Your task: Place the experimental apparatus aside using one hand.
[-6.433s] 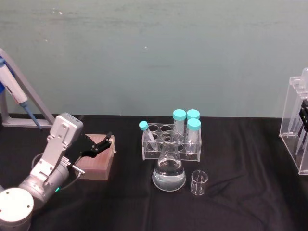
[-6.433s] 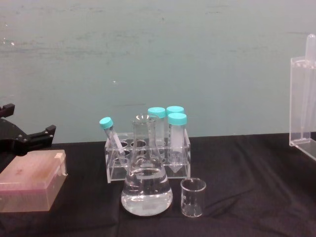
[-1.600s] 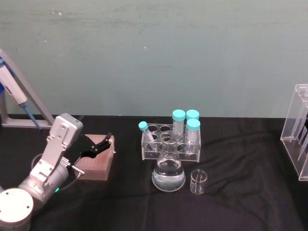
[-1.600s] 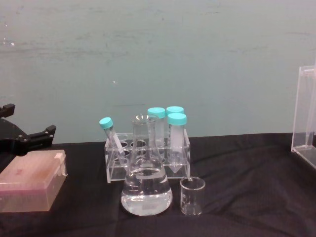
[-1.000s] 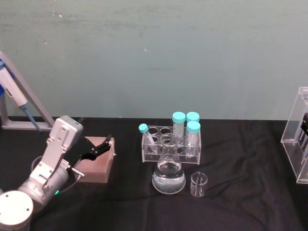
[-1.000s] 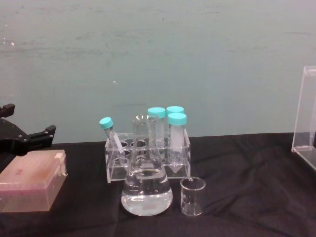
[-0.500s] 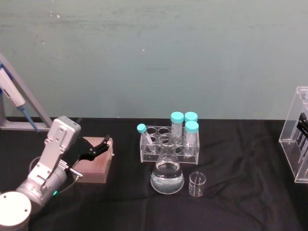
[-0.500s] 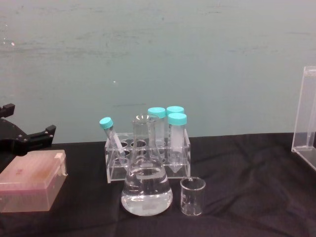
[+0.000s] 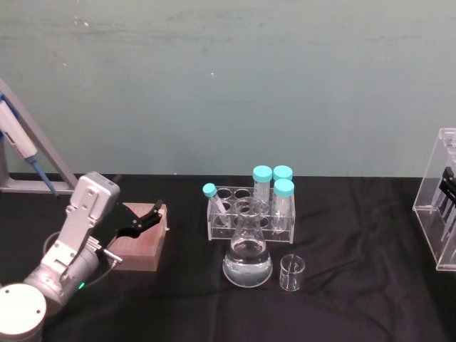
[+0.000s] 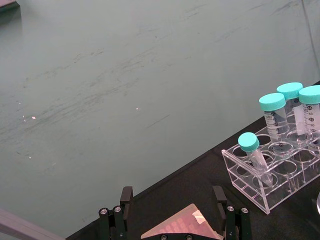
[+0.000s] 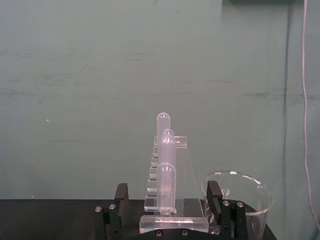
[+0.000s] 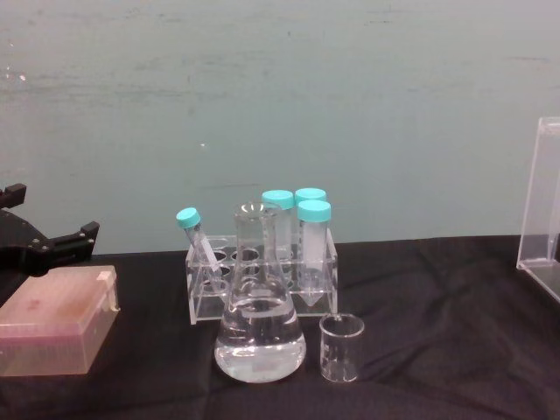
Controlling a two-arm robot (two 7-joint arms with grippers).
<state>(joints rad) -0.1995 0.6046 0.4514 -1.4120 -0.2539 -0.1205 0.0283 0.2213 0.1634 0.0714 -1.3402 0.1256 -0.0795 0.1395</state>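
Fingers spread wide, the right gripper (image 11: 167,188) brackets the base of the clear stand of pipettes (image 11: 188,179), which stands upright between them; whether either finger touches it cannot be told. Compared with six seconds ago, the stand sits closer to the right edge of the chest view, which now cuts it off. Over the last half second nothing has shifted. A large beaker (image 11: 239,196) stands just beside one finger of that gripper.

Well off to this gripper's left, the flask (image 9: 247,260) of clear liquid, the small beaker (image 9: 293,274) just beside it and the rack (image 12: 203,302) of teal-capped tubes behind them keep their earlier places. Farther left, the left gripper (image 9: 155,212) hangs unmoved with its fingers apart, just above a pink box (image 9: 139,244).

Everything rests on a table draped in black cloth (image 9: 356,303). Behind it rises a scuffed grey-green wall (image 9: 228,85), with a thin cable (image 11: 303,100) running down it. A blue-and-white hand pipette (image 9: 18,140) leans on a grey frame beyond the left gripper.
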